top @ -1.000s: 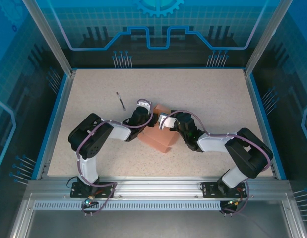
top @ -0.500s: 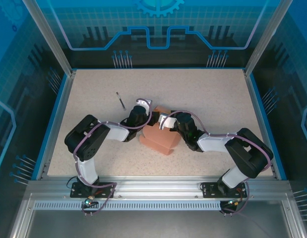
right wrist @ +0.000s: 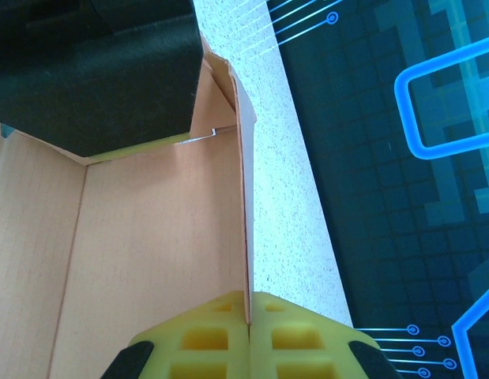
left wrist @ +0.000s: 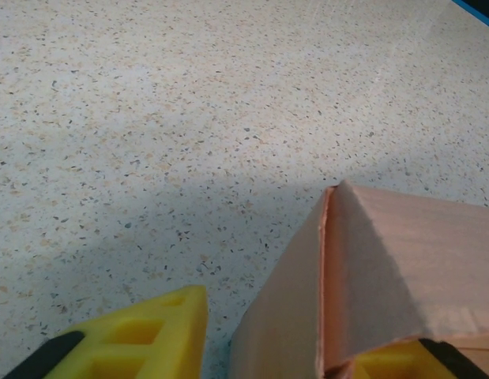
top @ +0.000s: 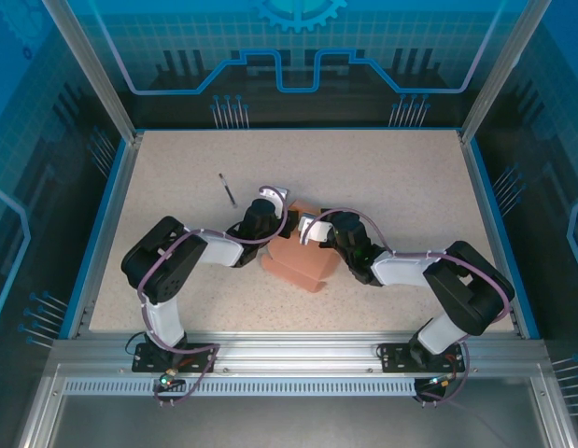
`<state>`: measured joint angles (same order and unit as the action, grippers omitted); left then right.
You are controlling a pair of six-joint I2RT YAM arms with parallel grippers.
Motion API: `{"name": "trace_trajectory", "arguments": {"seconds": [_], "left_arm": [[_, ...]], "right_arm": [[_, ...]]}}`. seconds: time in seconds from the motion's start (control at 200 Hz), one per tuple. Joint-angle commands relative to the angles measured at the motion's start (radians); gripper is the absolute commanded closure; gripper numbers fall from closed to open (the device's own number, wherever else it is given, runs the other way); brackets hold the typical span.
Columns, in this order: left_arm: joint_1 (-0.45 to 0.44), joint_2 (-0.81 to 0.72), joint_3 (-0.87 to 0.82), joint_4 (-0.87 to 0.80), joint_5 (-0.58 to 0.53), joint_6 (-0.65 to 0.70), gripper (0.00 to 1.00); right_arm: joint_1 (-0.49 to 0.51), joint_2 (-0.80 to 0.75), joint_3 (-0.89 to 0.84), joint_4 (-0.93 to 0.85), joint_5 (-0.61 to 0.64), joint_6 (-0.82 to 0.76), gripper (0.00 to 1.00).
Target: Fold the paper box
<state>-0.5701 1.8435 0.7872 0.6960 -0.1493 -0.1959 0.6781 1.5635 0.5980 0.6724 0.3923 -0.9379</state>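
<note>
The right pincer point(right wrist: 250, 316) is pinching a thin upright wall of the paper box point(right wrist: 149, 253). Its yellow fingers point(right wrist: 197, 339) are pressing together on the cardboard edge at the bottom of the right wrist view, and the salmon inner faces are running up the frame to a black casing point(right wrist: 94, 71) at upper left. The left pincer point(left wrist: 280, 335) is standing spread. One of its fingers is showing at lower left, clear of the box, and the other at lower right, tucked behind a folded corner. From above, the box is sitting partly formed at the middle of the speckled counter point(top: 391, 177), between the two wrists, while a thin dark stick point(top: 227, 189) is lying apart toward the upper left.
</note>
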Motion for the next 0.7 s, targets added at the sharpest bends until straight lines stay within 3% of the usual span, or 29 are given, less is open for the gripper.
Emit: {"name": "trace_trajectory", "arguments": {"seconds": [0.0, 0.225, 0.55, 0.695], "left_arm": [[0.014, -0.01, 0.016, 0.007, -0.04, 0.004, 0.7], [0.012, -0.033, 0.023, -0.012, -0.059, -0.006, 0.8], [0.012, -0.046, 0.012, -0.012, -0.071, 0.004, 0.9], [0.011, -0.065, 0.001, -0.021, -0.105, -0.003, 0.93]], "right_arm": [[-0.005, -0.028, 0.008, -0.011, -0.006, 0.025, 0.99], [-0.005, -0.031, 0.016, -0.032, -0.007, 0.034, 0.91], [-0.005, -0.104, 0.029, -0.103, -0.045, 0.116, 0.65], [-0.009, -0.198, 0.068, -0.254, -0.125, 0.23, 0.54]]}}
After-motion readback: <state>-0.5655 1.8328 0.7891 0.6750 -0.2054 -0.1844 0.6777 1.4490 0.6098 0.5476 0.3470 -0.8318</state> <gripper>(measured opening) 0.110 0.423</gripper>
